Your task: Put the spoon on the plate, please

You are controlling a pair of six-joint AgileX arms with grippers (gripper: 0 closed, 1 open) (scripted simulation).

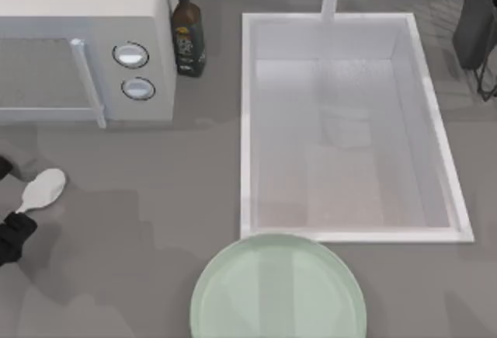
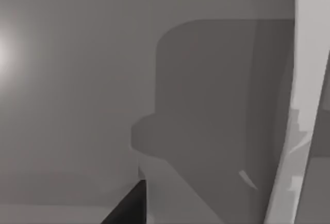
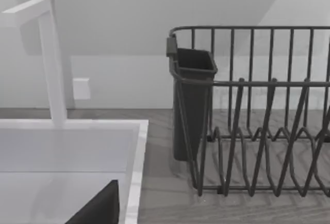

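Plate (image 1: 278,291) sits at the near edge of the grey counter (image 1: 140,229): round, glossy, pale mint, shallow rim, nothing on it. Spoon (image 1: 43,189) is at far left, well apart from the plate: plain white, oval bowl pointing right, handle end between the left gripper's (image 1: 8,206) dark fingers, open around it. Sink (image 1: 435,128) is a white rectangular basin, right of centre. Microwave (image 1: 85,50) far left, dark bottle (image 1: 187,33) just beside it. Dark wire dish rack (image 3: 258,126) with a cutlery cup far right. Right arm (image 1: 475,19) parked at far right; can't tell its finger state.
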